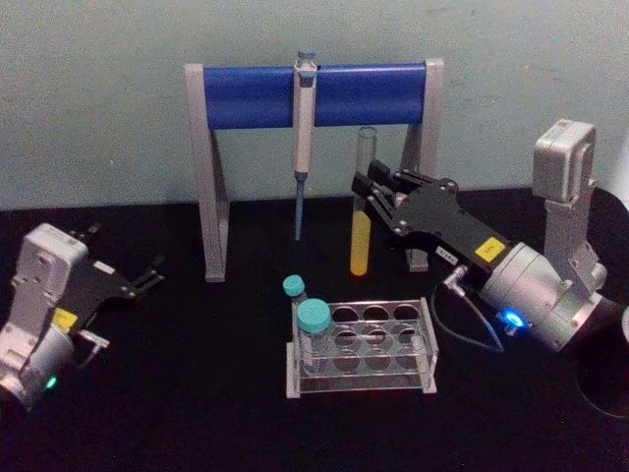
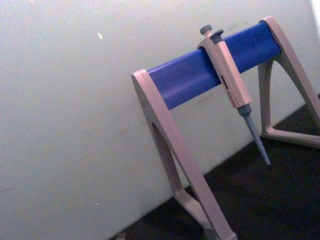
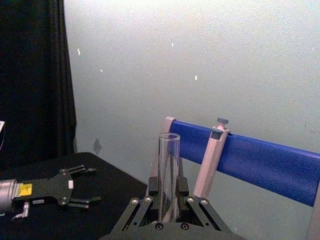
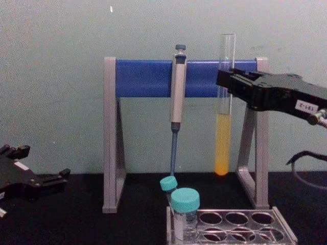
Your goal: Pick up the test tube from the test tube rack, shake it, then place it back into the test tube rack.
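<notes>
- Right gripper (image 1: 366,193) raised over table right of centre; arm extended in from right, wrist angled up and leftward.
- Its fingers clamped on test tube (image 1: 361,244) around mid-height.
- Test tube held upright, out of test tube rack (image 1: 393,307), beyond rack's far side, before pipette stand (image 1: 246,95), right of hung pipette (image 1: 306,118). Yellow liquid seen in lower part.
- Left gripper (image 1: 123,251) held low at near left, fingers spread apart, nothing gripped.
- Two teal-capped tubes (image 1: 314,320) stood at rack's left end.
</notes>
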`<action>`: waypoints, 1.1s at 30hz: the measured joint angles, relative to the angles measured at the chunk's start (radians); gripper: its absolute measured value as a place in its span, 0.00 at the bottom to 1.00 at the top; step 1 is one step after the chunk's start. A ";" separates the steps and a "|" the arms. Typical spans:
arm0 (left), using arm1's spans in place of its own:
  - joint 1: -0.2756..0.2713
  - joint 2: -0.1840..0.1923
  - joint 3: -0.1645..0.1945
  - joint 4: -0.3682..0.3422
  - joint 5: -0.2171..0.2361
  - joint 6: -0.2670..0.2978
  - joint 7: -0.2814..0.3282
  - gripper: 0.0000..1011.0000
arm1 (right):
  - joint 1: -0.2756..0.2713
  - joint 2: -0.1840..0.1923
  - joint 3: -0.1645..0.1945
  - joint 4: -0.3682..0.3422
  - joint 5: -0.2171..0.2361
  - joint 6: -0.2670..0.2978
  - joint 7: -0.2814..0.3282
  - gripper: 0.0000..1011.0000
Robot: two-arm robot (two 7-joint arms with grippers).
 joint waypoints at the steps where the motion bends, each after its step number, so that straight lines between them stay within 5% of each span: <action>1: 0.000 0.000 0.000 0.000 0.000 0.000 0.000 0.99 | 0.000 0.000 0.000 0.000 0.000 0.000 0.000 0.22; 8: 0.000 0.000 0.000 0.000 0.000 0.000 0.000 0.99 | -0.030 0.022 0.028 -0.028 0.000 -0.001 -0.011 0.22; 14: 0.000 0.000 0.000 0.000 0.000 0.000 0.000 0.99 | -0.114 0.070 0.071 -0.105 0.012 -0.006 -0.015 0.22; 21: 0.000 0.000 0.000 0.000 0.000 0.000 0.000 0.99 | -0.169 0.094 0.058 -0.153 0.029 -0.007 0.021 0.22; 33: 0.000 0.000 0.000 0.000 0.000 0.000 0.000 0.99 | -0.052 0.028 -0.012 -0.074 0.014 -0.003 0.032 0.22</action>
